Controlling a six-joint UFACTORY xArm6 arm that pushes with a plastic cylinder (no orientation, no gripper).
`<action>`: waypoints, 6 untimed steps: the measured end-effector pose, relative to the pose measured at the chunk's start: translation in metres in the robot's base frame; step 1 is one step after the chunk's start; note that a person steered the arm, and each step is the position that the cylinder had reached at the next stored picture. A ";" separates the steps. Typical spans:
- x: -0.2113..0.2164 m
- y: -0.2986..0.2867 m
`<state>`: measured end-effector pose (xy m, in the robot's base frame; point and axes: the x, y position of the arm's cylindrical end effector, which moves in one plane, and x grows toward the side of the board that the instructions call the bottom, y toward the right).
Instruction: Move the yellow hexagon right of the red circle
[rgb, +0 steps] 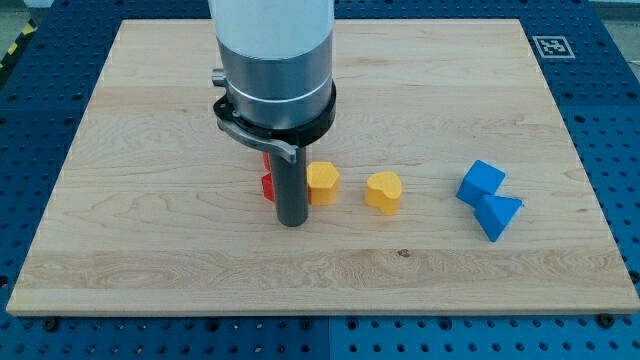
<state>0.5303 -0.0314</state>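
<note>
The yellow hexagon (322, 182) lies near the board's middle, just right of my rod. A red block (268, 184) shows only as a sliver at the rod's left; the rod hides most of it and its shape cannot be made out. My tip (291, 222) rests on the board between the two, touching or nearly touching the hexagon's left side. A yellow heart-shaped block (383, 192) lies further to the right.
Two blue blocks sit at the view's right: a blue cube (481, 182) and a blue triangular block (498, 215) just below it. The wooden board (150, 250) ends near the view's bottom edge. A printed marker (551, 46) is at the top right corner.
</note>
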 end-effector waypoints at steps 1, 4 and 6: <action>0.000 0.010; -0.009 0.019; -0.037 0.052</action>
